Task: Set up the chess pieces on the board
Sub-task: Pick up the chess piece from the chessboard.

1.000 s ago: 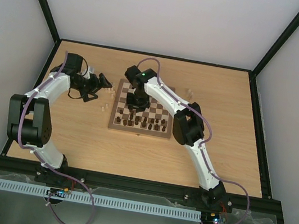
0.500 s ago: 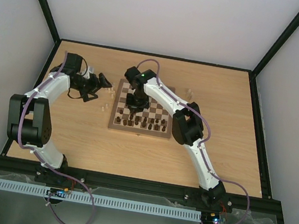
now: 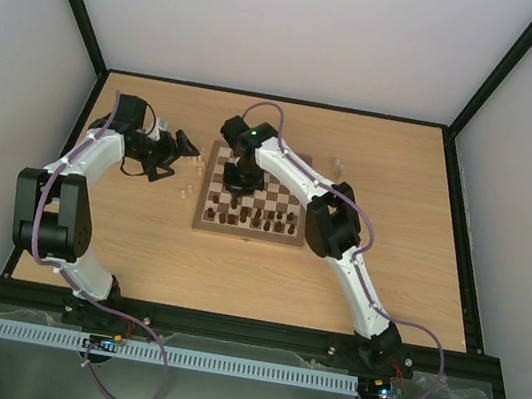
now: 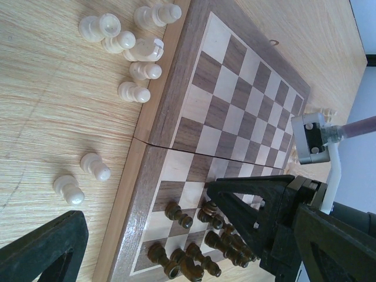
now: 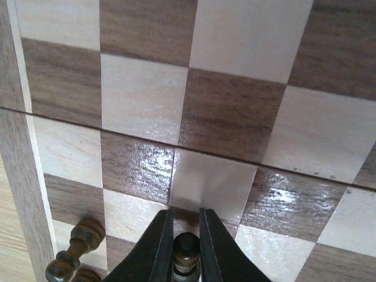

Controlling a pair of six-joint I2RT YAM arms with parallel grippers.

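Note:
The board (image 3: 288, 191) lies mid-table, with dark chess pieces (image 3: 255, 220) along its near rows. My right gripper (image 3: 238, 185) hangs over the board's left part. In the right wrist view it (image 5: 185, 226) is shut on a dark pawn (image 5: 186, 251), above a cream square (image 5: 211, 182). My left gripper (image 3: 188, 149) is open and empty just off the board's left edge. In the left wrist view its fingers (image 4: 41, 247) stand wide apart, with the dark pieces (image 4: 182, 258) between them. Loose cream pieces (image 4: 138, 50) lie on the table beside the board.
Two more cream pieces (image 4: 82, 176) lie on the table left of the board. A few cream pieces (image 3: 335, 163) sit off the board's far right corner. Another dark pawn (image 5: 79, 241) stands near the board's edge, left of my right gripper.
My right gripper has moved a little to the left and closed on the pawn. The left arm has not moved.

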